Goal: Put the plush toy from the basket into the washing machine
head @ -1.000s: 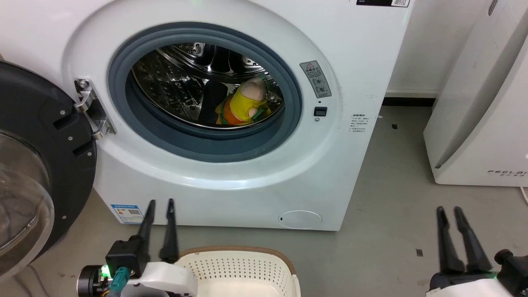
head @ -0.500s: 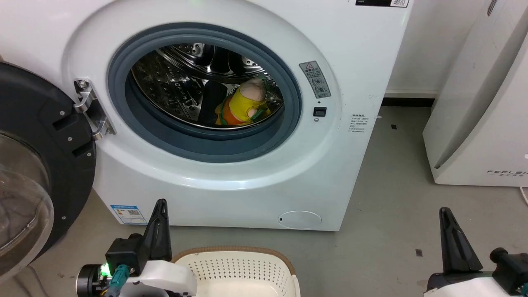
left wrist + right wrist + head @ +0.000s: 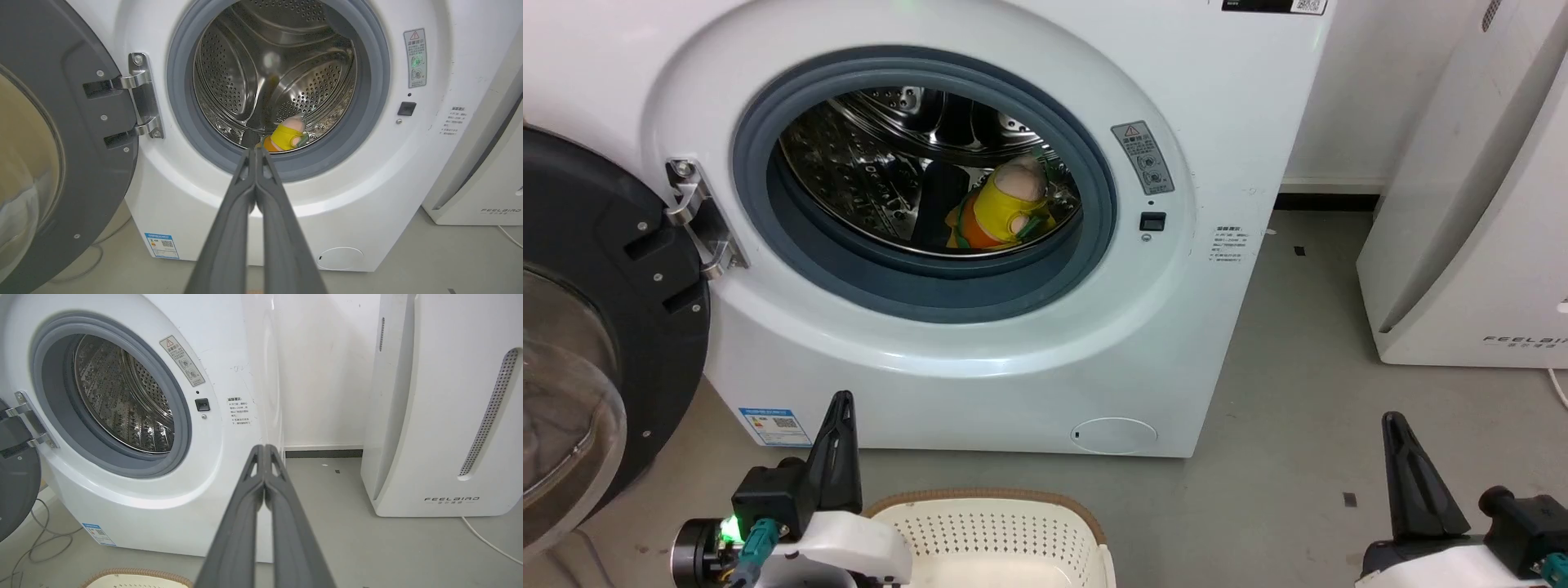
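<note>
You look to be at the finish: the toy (image 3: 1001,208) lies inside the washer (image 3: 1241,122), at the front edge of its drum (image 3: 866,163), out of the basket (image 3: 988,496), and the left gripper (image 3: 840,404) and right gripper (image 3: 1393,425) have fingers pressed together on nothing, so you likely need only park the arms.

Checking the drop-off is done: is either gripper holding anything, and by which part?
Nothing is held. The left gripper and right gripper are both shut empty; the orange, yellow and green plush toy lies loose inside the white front-loading washing machine.

Head above, wrists low, all facing washing machine (image 3: 1013,367)
</note>
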